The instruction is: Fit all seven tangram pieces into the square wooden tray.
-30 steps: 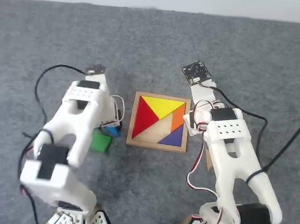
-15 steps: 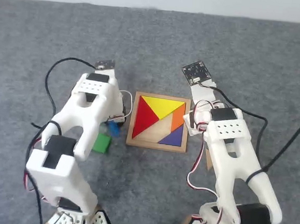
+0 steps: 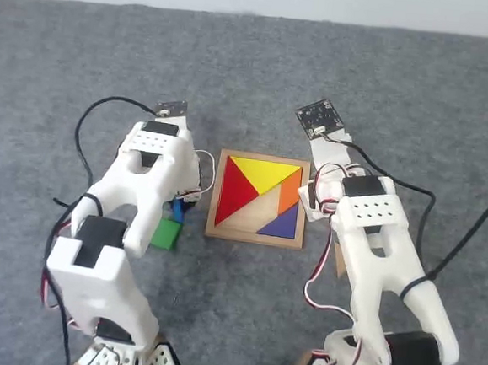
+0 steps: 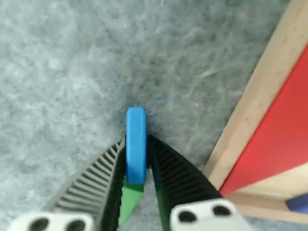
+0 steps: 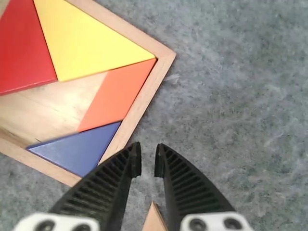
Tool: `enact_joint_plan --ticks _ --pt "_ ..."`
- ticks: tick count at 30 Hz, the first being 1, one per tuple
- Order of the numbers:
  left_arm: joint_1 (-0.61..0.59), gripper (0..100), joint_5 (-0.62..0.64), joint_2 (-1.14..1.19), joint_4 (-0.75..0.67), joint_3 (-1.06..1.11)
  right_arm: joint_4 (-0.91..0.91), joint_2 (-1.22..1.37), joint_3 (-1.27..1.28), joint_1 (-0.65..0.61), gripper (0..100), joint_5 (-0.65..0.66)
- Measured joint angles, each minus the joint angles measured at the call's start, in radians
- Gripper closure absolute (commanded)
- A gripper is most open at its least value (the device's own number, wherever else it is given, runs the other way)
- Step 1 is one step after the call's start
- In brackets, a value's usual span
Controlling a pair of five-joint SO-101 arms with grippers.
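The grey felt cover (image 3: 85, 52) spreads over the whole table. On it the left arm (image 3: 133, 199) and the right arm (image 3: 374, 243) stand on either side of the square wooden tray (image 3: 252, 236).

Inside the tray lie a red triangle (image 3: 236, 195), a yellow triangle (image 3: 266, 174), an orange slanted piece (image 3: 289, 194) and a purple triangle (image 3: 280, 223), with bare wood showing between them.

The left gripper (image 4: 136, 140) hangs just beside the tray's left edge, clamped on a blue piece (image 4: 136, 125) held on its edge. A green piece (image 3: 166, 233) lies on the felt close by.

The right gripper (image 5: 147, 161) sits near the tray's right side. Its fingers are a narrow gap apart and hold nothing. A tan piece (image 5: 154, 219) lies on the felt under it.
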Motion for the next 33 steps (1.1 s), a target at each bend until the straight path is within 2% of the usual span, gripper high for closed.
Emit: enact_joint_plan --ticks 5,10,13,17,25,33 --pt "0.000 99 0.000 -0.043 0.000 0.012 0.000 0.000 0.000 0.000 93.8 0.000" --pt "0.003 98 0.003 -0.241 0.009 0.061 0.000 0.000 0.000 0.000 93.8 0.000" --pt "0.055 98 0.005 -0.348 0.011 0.064 0.014 -0.008 0.000 0.008 93.8 0.000" --pt "0.172 98 0.044 -0.364 0.002 0.052 0.041 -0.087 0.000 0.057 93.8 -0.006" --pt "0.399 99 0.189 -0.135 -0.157 -0.089 0.048 -0.170 0.000 0.157 93.8 -0.127" --pt "0.500 98 0.256 0.114 -0.170 -0.296 0.048 -0.170 0.000 0.170 93.8 -0.161"
